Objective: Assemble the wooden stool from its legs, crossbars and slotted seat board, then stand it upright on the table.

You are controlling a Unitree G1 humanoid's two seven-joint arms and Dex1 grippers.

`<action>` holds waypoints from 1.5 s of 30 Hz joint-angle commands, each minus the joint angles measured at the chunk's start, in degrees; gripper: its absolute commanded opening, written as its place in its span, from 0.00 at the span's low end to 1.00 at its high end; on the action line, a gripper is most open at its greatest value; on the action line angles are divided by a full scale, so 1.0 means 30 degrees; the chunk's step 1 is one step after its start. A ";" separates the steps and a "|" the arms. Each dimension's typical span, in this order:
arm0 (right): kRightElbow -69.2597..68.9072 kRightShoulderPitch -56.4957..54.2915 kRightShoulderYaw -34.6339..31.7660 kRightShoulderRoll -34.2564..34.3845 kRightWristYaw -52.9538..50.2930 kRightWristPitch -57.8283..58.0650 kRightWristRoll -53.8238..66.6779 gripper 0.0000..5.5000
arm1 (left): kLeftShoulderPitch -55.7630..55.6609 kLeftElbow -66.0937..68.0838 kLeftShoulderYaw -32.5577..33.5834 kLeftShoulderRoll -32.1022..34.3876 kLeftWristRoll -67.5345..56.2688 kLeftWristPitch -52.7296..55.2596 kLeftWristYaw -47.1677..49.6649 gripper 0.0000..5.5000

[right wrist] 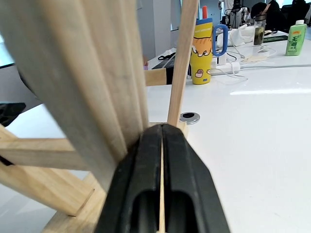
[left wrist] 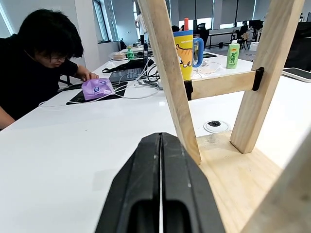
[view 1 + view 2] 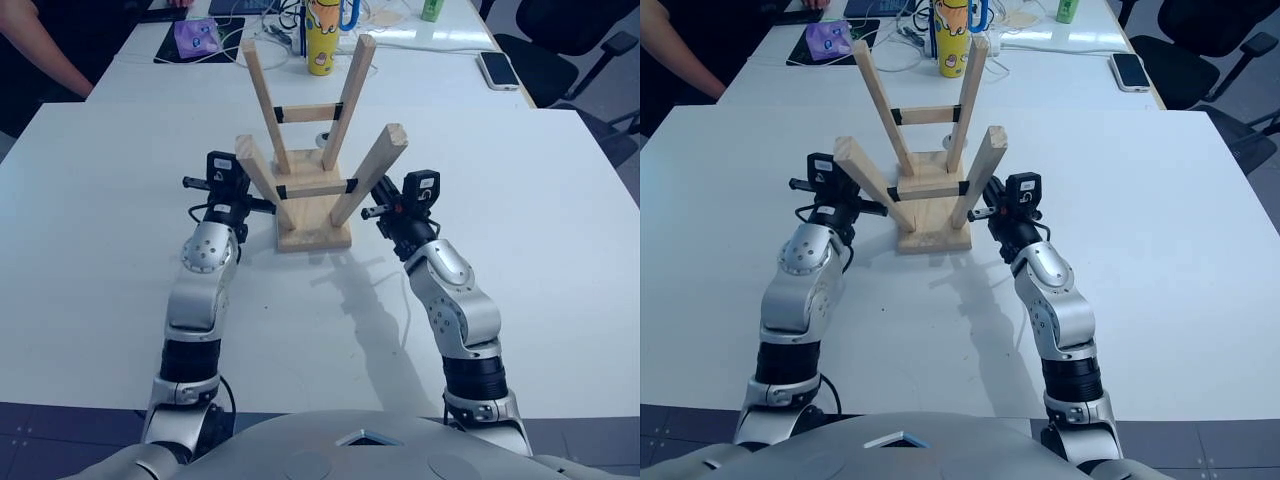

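White table [image 3: 520, 250] carries the wooden stool [image 3: 348, 100] upside down, its slotted seat board [image 3: 315, 238] flat on the surface and its four legs splaying upward, tied by crossbars [image 3: 315, 187]. The stool sits between the two grippers. The left gripper [image 3: 262, 206], fingers pressed together on nothing, points at the far left leg [image 3: 258, 175] just ahead of its tip. The right gripper [image 3: 370, 211], likewise closed and empty, seems to touch the near right leg [image 3: 372, 170], though contact is hard to confirm. Both arms are equally near, so flipping it likely needs both.

Assembled wooden stool [image 3: 312, 170] — upside down, legs up.
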 commanded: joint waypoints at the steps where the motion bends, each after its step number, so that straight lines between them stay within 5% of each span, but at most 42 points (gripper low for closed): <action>1: 0.0674 -0.1002 0.1047 0.0652 0.0172 0.0267 -0.0631 0.00 | -0.1361 0.1623 0.0042 -0.0360 0.0036 0.0217 0.0156 0.00; 5: 0.0691 -0.0341 0.0884 0.0304 0.0089 0.0214 -0.1264 0.00 | -0.0406 0.1400 0.0683 -0.0181 -0.0107 -0.0252 0.0321 0.00; 12: -0.1462 0.0201 -0.3029 0.0210 -0.1419 -0.2091 -0.1078 0.00 | 0.2440 -0.2512 0.3140 0.0158 -0.0260 -0.2713 0.1402 0.00; 23: -0.2923 -0.1421 -0.3629 0.1106 -0.2186 -0.2137 -0.0269 0.00 | 0.2418 -0.5174 0.2488 -0.0063 -0.0026 -0.3209 0.1424 0.00; 27: -0.1651 -0.2697 0.1611 0.0195 0.2154 -0.0711 -0.0465 0.00 | 0.1994 -0.4127 -0.1876 0.0216 -0.0077 -0.1962 -0.1501 0.00; 30: -0.0976 -0.2226 0.3021 -0.0658 0.2819 0.0258 -0.1359 0.00 | 0.1696 -0.3746 -0.2206 0.0428 0.0631 -0.1444 -0.1423 0.00; 36: 0.0040 -0.1262 0.1107 -0.1907 0.2703 0.0585 -0.1487 0.00 | 0.2460 -0.3336 0.0425 0.0880 0.1094 -0.0534 0.0013 0.00; 45: -0.0560 -0.2187 -0.2457 -0.1326 0.1808 -0.2419 -0.0952 0.00 | 0.4155 -0.3369 0.0999 0.1471 0.1304 -0.1047 -0.0116 0.00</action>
